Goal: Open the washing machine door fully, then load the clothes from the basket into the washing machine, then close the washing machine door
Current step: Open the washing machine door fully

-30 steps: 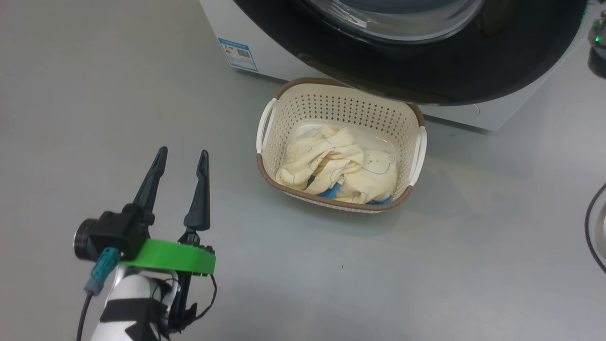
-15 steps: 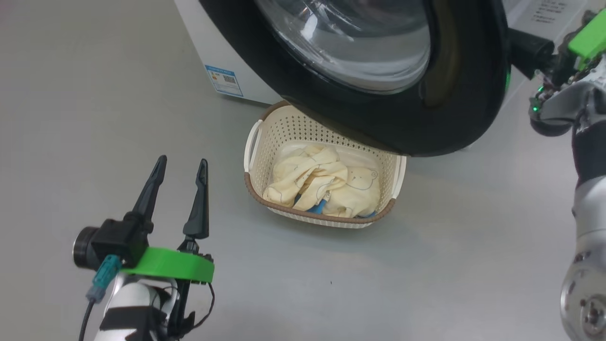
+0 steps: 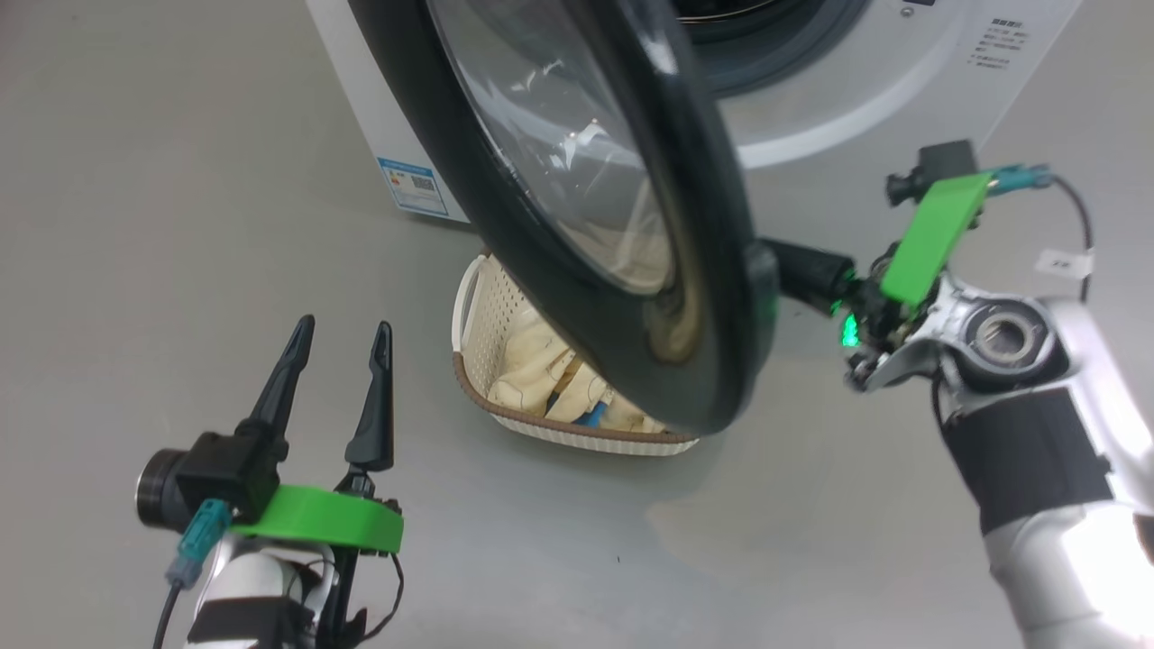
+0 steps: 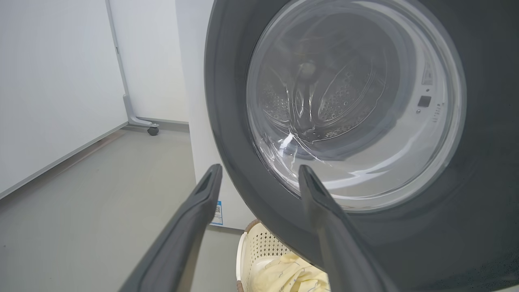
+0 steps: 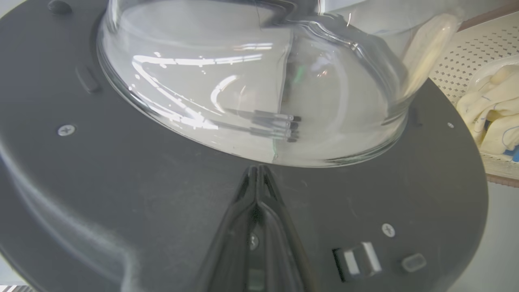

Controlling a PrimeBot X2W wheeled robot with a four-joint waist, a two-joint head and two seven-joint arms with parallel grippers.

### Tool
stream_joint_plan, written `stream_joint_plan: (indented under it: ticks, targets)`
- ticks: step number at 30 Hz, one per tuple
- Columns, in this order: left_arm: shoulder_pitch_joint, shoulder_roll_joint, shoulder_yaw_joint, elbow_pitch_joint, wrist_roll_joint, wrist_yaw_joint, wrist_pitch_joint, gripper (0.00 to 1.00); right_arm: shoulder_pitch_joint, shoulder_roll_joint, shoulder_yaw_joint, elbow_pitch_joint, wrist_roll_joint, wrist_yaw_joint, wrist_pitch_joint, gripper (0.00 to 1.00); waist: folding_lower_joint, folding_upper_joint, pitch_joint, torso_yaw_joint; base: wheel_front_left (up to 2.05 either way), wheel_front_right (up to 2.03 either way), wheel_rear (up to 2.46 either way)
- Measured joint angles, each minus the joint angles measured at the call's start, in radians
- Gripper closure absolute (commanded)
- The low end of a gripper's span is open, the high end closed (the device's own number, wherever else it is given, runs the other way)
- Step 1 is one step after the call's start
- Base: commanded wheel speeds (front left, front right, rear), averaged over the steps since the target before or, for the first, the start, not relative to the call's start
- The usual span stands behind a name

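Observation:
The glossy black washing machine door (image 3: 712, 270) stands swung out from the white washing machine (image 3: 865, 81), its glass bowl (image 5: 243, 81) bulging toward the drum. My right gripper (image 5: 257, 170) is shut, its tips resting on the door's inner face (image 5: 121, 182) just below the glass. The cream basket (image 3: 491, 333) sits on the floor under the door, half covered, with pale yellow clothes (image 3: 536, 365) inside. My left gripper (image 3: 344, 324) hangs open and empty to the left of the basket, facing the door's front (image 4: 227, 121).
A blue sticker (image 3: 412, 185) marks the washer's lower front. A white panel on a wheeled foot (image 4: 152, 130) stands to the machine's left. Grey floor (image 3: 135, 180) spreads left of and in front of the basket. The door latch (image 5: 357, 263) sits near my right fingers.
The head camera has shifted. The door has swung further out and now covers much of the basket. My right arm has come into view behind its edge. The left gripper has stayed put.

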Motion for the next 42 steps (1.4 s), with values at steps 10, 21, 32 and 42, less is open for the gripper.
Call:
stream_joint_plan:
  ticks: [10, 21, 32, 42]
  targets:
    - [0.012, 0.002, -0.002, 0.007, 0.000, 0.000, 0.000, 0.00, 0.089, 0.002, 0.176, -0.091, 0.067, 0.000, -0.100, 1.00, 0.0000, 0.0000, -0.022, -0.006, 0.00, 0.00, 0.00]
    - [0.019, 0.005, -0.012, 0.012, 0.000, -0.003, 0.000, 0.00, 0.081, 0.002, 0.334, -0.059, 0.151, 0.000, -0.209, 1.00, 0.0000, 0.0000, -0.038, -0.004, 0.00, 0.00, 0.00]
    - [0.026, 0.016, -0.006, 0.012, 0.000, -0.002, 0.000, 0.00, 0.060, -0.002, 0.321, -0.066, 0.124, 0.000, -0.337, 1.00, 0.0000, 0.0000, -0.049, -0.044, 0.00, 0.00, 0.00]
    - [0.042, 0.037, 0.010, 0.002, 0.000, 0.003, 0.000, 0.00, 0.105, -0.058, 0.156, -0.235, -0.130, 0.000, -0.526, 0.00, 0.0000, 0.0000, -0.071, -0.112, 0.00, 0.00, 0.00]
